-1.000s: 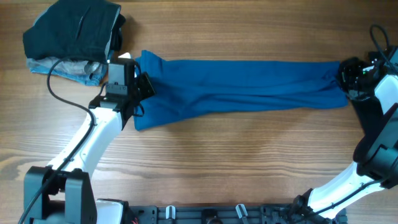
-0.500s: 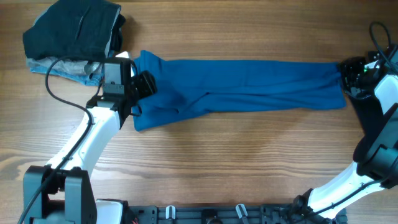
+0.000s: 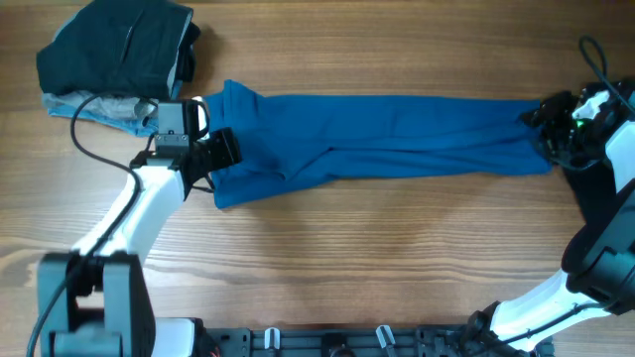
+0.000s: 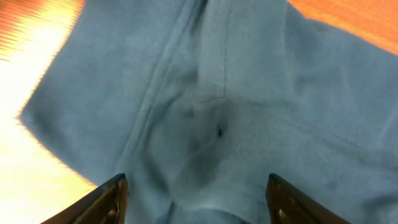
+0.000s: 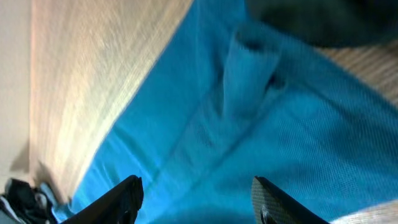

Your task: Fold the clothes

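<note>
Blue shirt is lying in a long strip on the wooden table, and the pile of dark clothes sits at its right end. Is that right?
Not quite. The pile of dark folded clothes sits at the left end of the royal-blue knit polo shirt, not the right end. The overhead view shows it. The shirt does lie in a long strip on the wooden table.

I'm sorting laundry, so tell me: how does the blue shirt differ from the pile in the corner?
The shirt lies stretched in a long band across the table; the pile is a compact heap. The shirt is one bright blue; the pile is dark on top, pale grey-blue beneath. Both rest on the table.
</note>
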